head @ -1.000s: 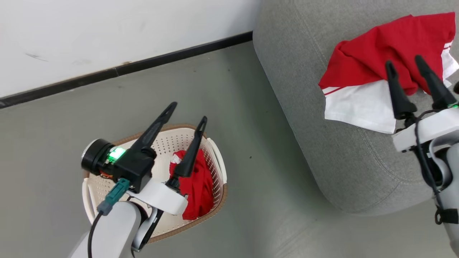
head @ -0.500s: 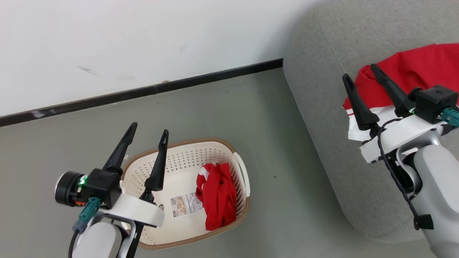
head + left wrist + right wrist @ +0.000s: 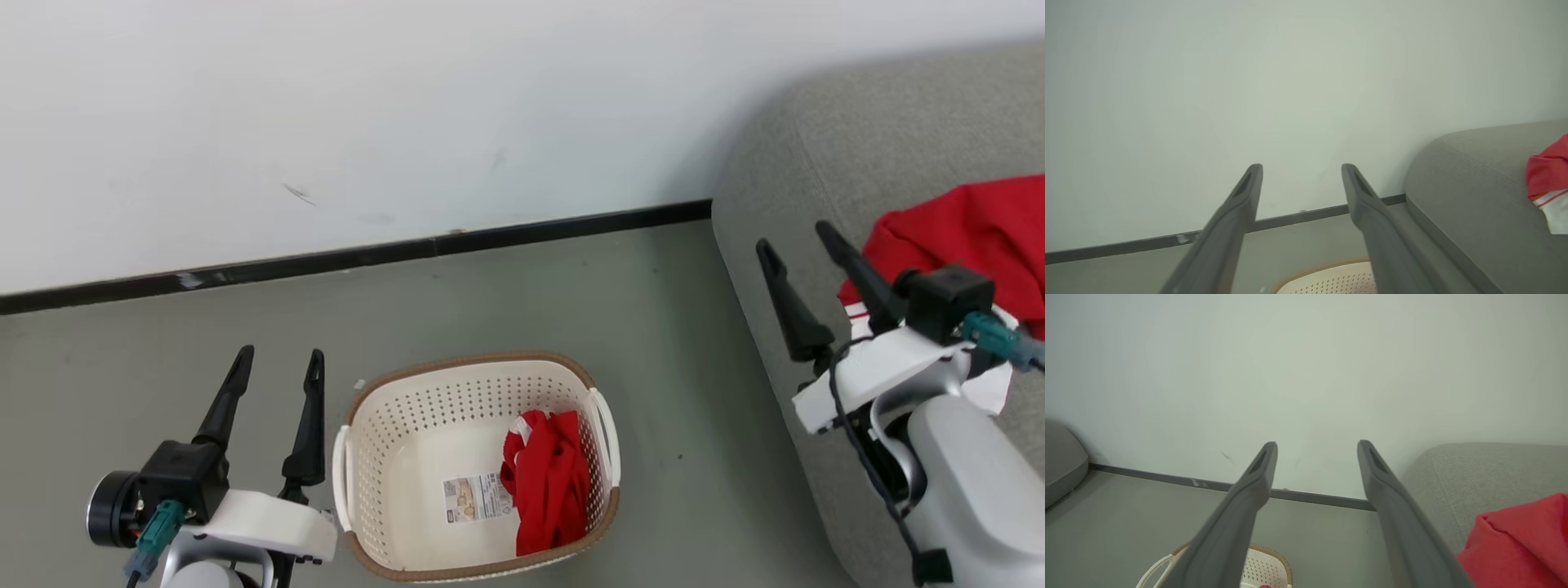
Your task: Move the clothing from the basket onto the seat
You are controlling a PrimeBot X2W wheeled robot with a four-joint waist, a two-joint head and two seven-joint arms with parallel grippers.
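My left gripper (image 3: 282,353) is wide open and empty, over the floor (image 3: 571,286) just left of the basket (image 3: 469,362). My right gripper (image 3: 792,234) is equally wide with nothing between its fingers, at the near edge of the seat (image 3: 784,155). One red garment (image 3: 549,482) lies bunched in the basket's right half beside the label (image 3: 475,498); the second red garment (image 3: 980,237) lies on the seat, just right of my right gripper.
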